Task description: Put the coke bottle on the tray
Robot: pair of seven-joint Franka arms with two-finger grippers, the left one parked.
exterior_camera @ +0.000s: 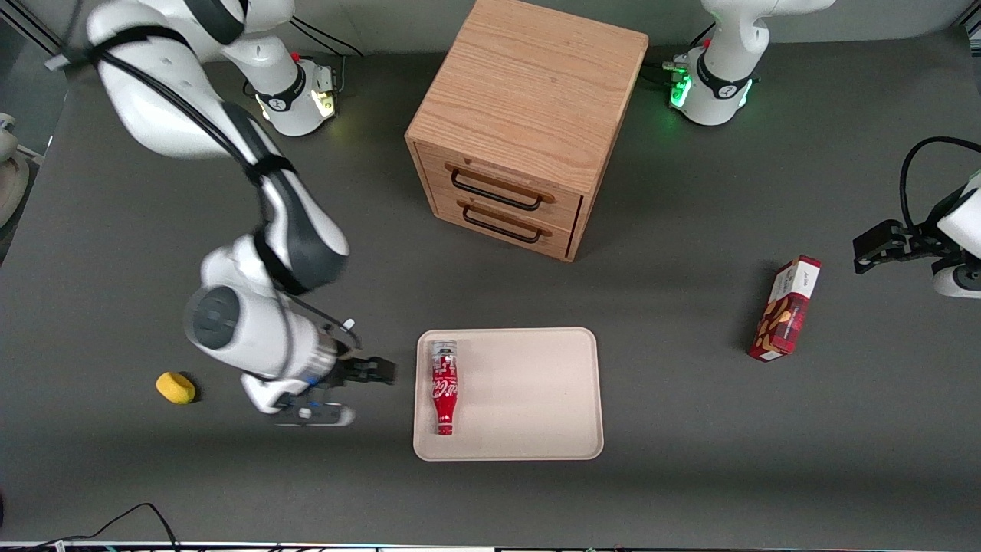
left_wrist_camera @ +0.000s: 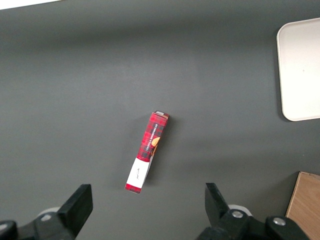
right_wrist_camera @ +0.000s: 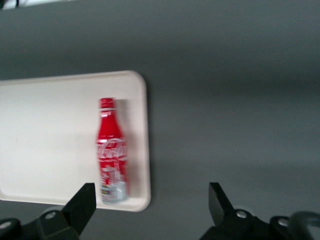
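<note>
Coke bottle (exterior_camera: 444,387) on tray (exterior_camera: 536,399), gripper (exterior_camera: 383,370) beside.

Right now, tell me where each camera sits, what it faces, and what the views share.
Front view: high above the table, looking down; shows the gripper open beside the tray, both arms, the cabinet.
Right wrist view: on the working arm, looking down past its fingers at the coke bottle lying on the tray.
Left wrist view: on the parked arm, over the snack box.
All three show the tray.
</note>
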